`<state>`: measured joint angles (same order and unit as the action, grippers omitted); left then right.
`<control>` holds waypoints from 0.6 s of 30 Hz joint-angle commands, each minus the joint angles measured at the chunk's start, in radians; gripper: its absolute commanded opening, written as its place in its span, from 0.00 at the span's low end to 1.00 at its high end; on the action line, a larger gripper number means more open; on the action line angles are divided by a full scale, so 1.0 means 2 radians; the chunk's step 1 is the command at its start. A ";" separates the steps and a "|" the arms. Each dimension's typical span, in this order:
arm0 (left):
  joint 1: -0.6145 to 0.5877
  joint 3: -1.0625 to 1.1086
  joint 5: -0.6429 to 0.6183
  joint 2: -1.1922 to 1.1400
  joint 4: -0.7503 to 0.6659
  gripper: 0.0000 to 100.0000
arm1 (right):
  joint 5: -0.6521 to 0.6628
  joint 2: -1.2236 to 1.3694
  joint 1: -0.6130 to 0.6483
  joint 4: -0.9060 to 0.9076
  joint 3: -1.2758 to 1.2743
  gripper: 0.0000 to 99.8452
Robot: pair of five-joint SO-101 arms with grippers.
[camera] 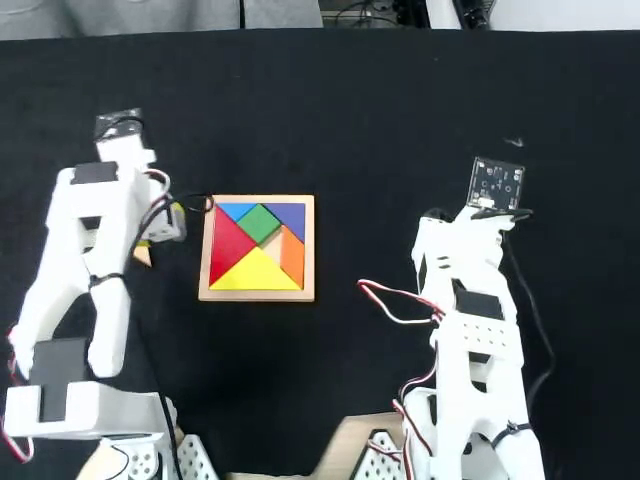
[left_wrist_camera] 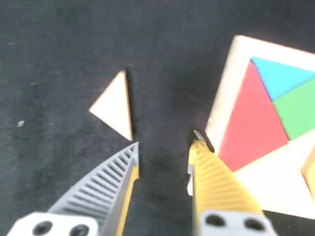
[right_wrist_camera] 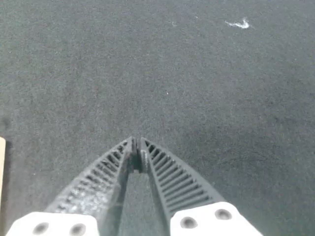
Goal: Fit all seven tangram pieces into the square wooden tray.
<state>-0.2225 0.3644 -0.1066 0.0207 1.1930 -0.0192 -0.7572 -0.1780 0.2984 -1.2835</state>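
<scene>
The square wooden tray (camera: 306, 247) lies mid-table and holds red (camera: 227, 246), yellow (camera: 257, 272), orange, green, light blue and dark blue pieces. A bare wooden gap shows between the green and orange ones. One pale triangle (camera: 142, 256) lies on the black mat to the left of the tray. My left gripper (left_wrist_camera: 165, 147) is open just above the mat, between this pale triangle (left_wrist_camera: 114, 105) and the tray's edge (left_wrist_camera: 227, 83), with nothing in it. Over bare mat to the right of the tray, my right gripper (right_wrist_camera: 137, 147) is shut and empty.
The black mat (camera: 380, 120) covers the table, with open room behind and on both sides of the tray. The left arm (camera: 85, 260) stands left of the tray and the right arm (camera: 470, 300) to its right. A pale board (camera: 345, 440) sits at the front edge.
</scene>
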 commanded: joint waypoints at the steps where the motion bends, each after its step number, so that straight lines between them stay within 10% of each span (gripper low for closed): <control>1: -0.053 -0.013 -0.004 0.018 -0.006 0.19 | 0.005 -0.013 0.010 -0.010 0.002 0.01; 18: -0.079 -0.112 0.000 -0.197 -0.036 0.26 | 0.005 -0.013 0.010 -0.009 0.002 0.01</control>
<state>-0.3928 0.2248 -0.1066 -0.3613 1.1086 -0.0192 -0.7572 -0.1780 0.2984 -1.2835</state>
